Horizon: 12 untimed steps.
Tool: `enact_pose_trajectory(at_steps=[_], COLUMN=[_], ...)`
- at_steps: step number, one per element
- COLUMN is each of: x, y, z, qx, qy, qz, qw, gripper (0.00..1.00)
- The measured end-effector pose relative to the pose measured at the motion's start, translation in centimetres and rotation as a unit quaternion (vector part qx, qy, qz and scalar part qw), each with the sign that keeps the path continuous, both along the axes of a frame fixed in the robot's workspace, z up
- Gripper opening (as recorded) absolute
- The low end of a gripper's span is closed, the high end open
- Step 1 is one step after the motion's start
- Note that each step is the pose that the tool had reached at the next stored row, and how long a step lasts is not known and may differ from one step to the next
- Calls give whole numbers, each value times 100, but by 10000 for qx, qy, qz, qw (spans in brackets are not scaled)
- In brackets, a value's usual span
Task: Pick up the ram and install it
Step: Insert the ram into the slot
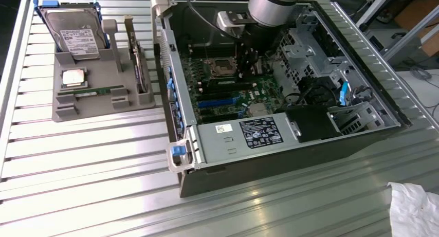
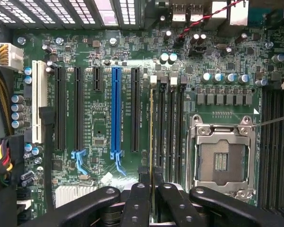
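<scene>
In the wrist view I see the ram (image 2: 151,132) edge-on, a thin green stick with a gold edge. My gripper (image 2: 151,178) is shut on it. The stick stands over the first of the black memory slots (image 2: 173,132), beside the open processor socket (image 2: 222,158); whether it is seated I cannot tell. In the exterior view my gripper (image 1: 244,56) reaches down into the open computer case (image 1: 180,83), above the motherboard (image 1: 230,95). A second green ram stick (image 1: 89,93) lies on the grey holder (image 1: 103,106) at the exterior view's left.
The grey holder also carries a hard drive (image 1: 74,34), a square silver processor chip (image 1: 73,77) and an upright card (image 1: 141,65). Inside the case sit the power supply (image 1: 250,134), drive cages (image 1: 309,52) and long expansion slots (image 2: 116,111). A white cloth (image 1: 415,208) lies on the slatted table.
</scene>
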<state>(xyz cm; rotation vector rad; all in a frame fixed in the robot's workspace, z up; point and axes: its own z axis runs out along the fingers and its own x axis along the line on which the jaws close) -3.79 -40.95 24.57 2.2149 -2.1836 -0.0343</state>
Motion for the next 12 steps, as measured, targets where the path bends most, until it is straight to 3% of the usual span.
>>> enact_pose_trajectory(at_steps=[3, 4, 5, 6, 9, 12], x=[-24, -26, -26, -27, -27, -36], y=[0, 0, 2, 24, 30, 32], z=[-18, -29, -34, -41, -49, -65], qx=[-22, -56, -66, -66, -74, -107], qy=[0, 0, 0, 0, 0, 0], qz=[-16, -19, -22, -24, -24, -25], qw=[10000, 10000, 10000, 10000, 10000, 9999], gripper=[13, 13, 13, 13, 13, 13])
